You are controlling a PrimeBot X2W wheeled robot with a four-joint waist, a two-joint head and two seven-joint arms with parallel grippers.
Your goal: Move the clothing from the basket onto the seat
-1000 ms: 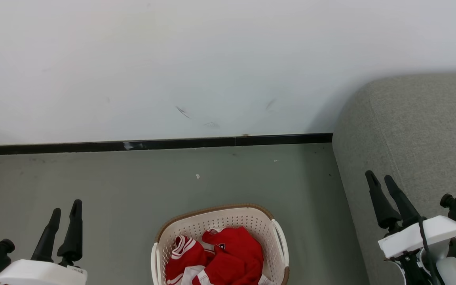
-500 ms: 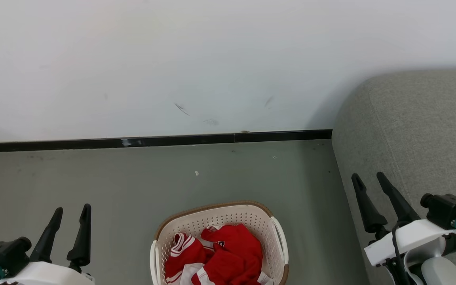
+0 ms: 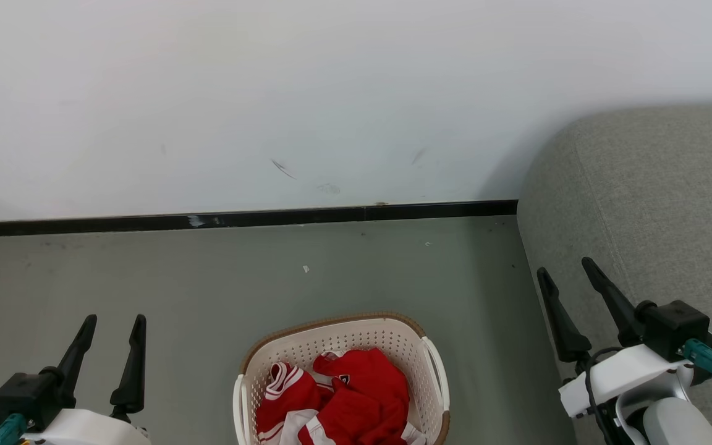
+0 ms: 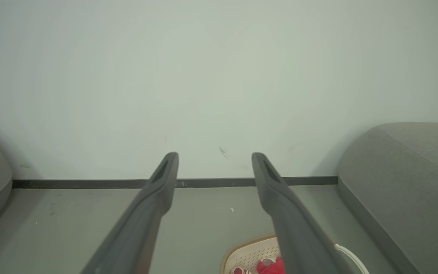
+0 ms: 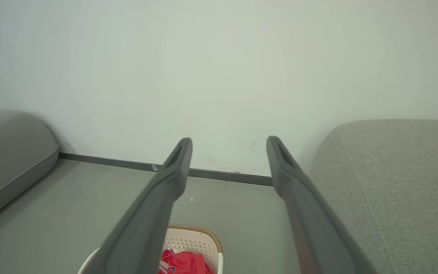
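no readable text, labels or signs

The right gripper (image 5: 229, 141) jaws stand apart. Basket (image 5: 200, 239) with clothing (image 5: 183, 262) lies low between them; seat (image 5: 394, 182) to their right.

White wall (image 3: 331, 93) up top, lightly scuffed. Black skirting (image 3: 238, 219) runs along its foot. A pale speck (image 3: 306, 269) lies on the grey-green floor (image 3: 177, 284).

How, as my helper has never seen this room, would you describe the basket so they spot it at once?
Find the white wall with its black skirting strip; the grey-green floor runs from it, with the grey sofa on the right. On that floor, left of the sofa and apart from it, stands the basket. It alone is cream, perforated and brown-rimmed, with red-and-white clothing inside.
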